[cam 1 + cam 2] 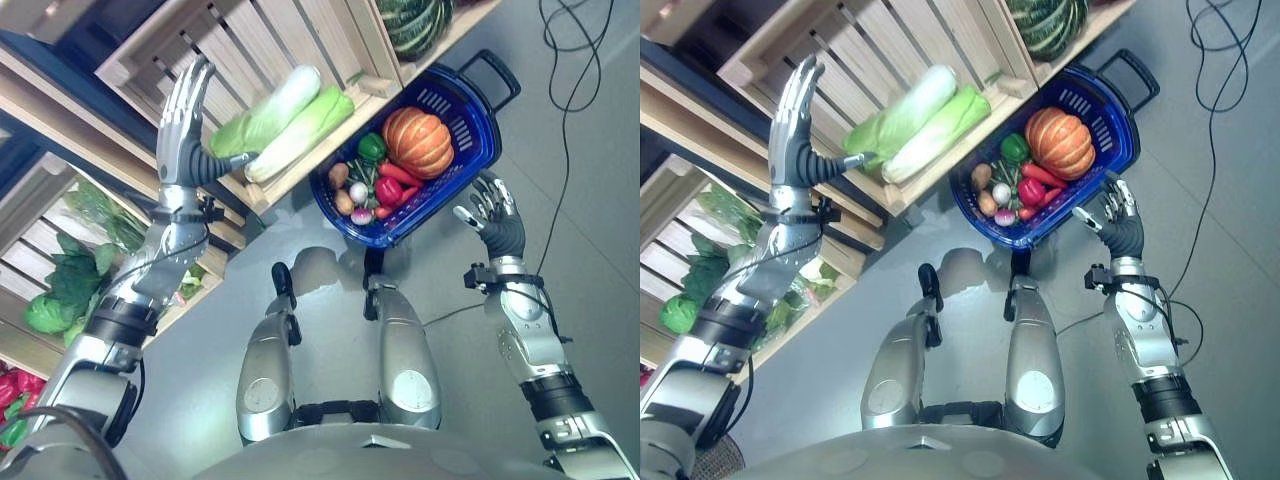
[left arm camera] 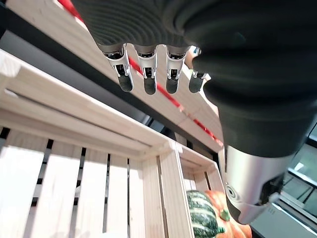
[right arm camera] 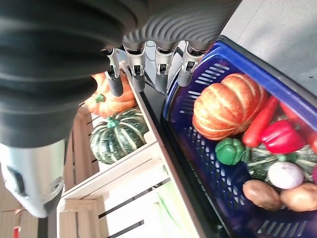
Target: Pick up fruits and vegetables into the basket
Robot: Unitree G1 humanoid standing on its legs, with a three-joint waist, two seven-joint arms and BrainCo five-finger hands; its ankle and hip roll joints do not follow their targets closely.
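A blue basket point(image 1: 470, 152) sits on the floor against the wooden shelf. It holds an orange pumpkin point(image 1: 417, 141), a green pepper point(image 1: 371, 147), a red pepper point(image 1: 388, 190), a potato point(image 1: 339, 175) and other vegetables. Two pale green cabbages point(image 1: 285, 120) lie in a wooden crate point(image 1: 250, 50) just left of the basket. My left hand point(image 1: 182, 125) is raised in front of that crate, fingers straight, thumb pointing at the cabbages, holding nothing. My right hand point(image 1: 497, 215) hovers open beside the basket's near right rim, empty.
A striped green squash point(image 1: 413, 22) lies in the crate beyond the basket, with an orange pumpkin point(image 3: 106, 99) behind it. Leafy greens point(image 1: 70, 270) fill a lower crate at left, red peppers point(image 1: 12, 395) below them. Grey floor stretches to the right.
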